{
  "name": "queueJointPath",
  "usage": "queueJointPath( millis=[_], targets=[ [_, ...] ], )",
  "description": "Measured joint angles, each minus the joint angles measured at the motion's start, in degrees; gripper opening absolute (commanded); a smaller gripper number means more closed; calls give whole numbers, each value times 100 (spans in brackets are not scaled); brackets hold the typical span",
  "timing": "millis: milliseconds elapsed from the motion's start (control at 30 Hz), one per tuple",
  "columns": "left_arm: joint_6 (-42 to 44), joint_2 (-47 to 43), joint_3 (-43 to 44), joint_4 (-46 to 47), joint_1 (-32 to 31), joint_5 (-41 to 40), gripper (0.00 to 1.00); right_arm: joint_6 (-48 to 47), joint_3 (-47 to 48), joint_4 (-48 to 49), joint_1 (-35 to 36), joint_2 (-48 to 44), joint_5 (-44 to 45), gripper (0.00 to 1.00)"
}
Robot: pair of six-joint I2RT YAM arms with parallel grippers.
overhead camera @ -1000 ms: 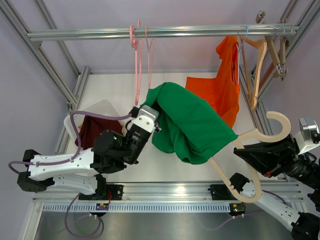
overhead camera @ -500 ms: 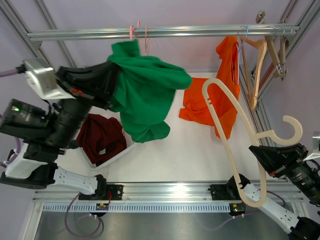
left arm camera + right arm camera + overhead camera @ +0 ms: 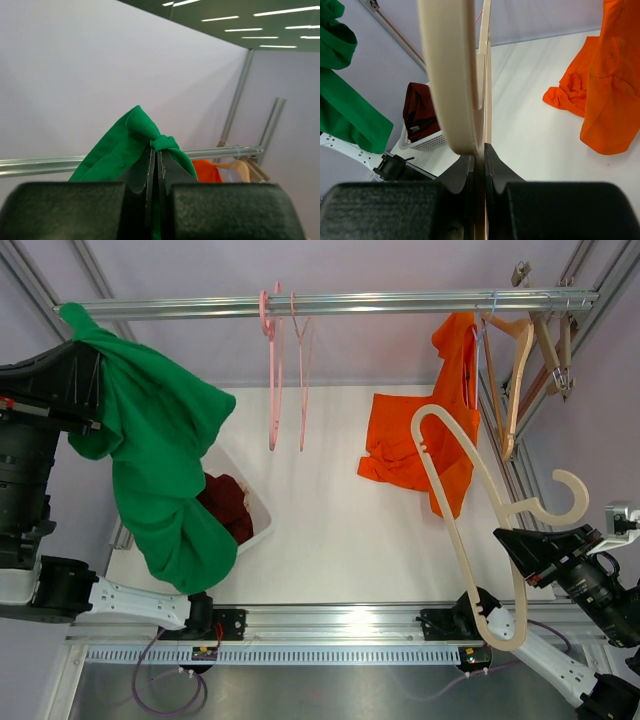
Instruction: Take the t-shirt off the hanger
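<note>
Top external view — the left gripper (image 3: 92, 380) pinches the green t-shirt (image 3: 160, 480) by the left end of the rail (image 3: 380, 303). The shirt drapes below it — clear of the hanger (image 3: 455, 490), which the right gripper (image 3: 508, 537) clamps.

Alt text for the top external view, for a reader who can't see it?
The left gripper holds a green t-shirt, free of any hanger, dangling at the left over a white bin containing a maroon garment. The right gripper grips the bare cream hanger at the right; an orange t-shirt hangs from the rail behind.
</note>
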Motion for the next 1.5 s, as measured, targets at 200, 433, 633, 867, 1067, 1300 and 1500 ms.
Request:
queueJointPath(
  millis=[200, 433, 633, 867, 1067, 1300, 1500],
  targets=[
    [1744, -850, -2667, 2107, 35, -555, 0, -17, -216, 321, 0, 186, -188, 0],
    [2673, -1394, -4699, 2927, 678, -763, 0, -13, -354, 553, 0, 612, -437, 0],
    [3646, -2699, -6065, 4813, 774, -1215, 0, 0, -498, 883, 0, 793, -619, 0],
    [3856, -3519, -7132, 5416, 831, -2004, 0, -2, -546, 1106, 0, 1268, -726, 0],
    [2675, -3484, -8166, 4214, 1729, -2131, 0, -2, -592, 1281, 0, 1320, -769, 0],
    [-1604, -2308, -7449, 87, 5342, -341, 0, -17, -704, 1495, 0, 1252, -911, 0],
    [-3429, -1384, -7152, -1233, 7018, 896, 0, -114, -754, 1486, 0, 1051, -916, 0]
  ],
)
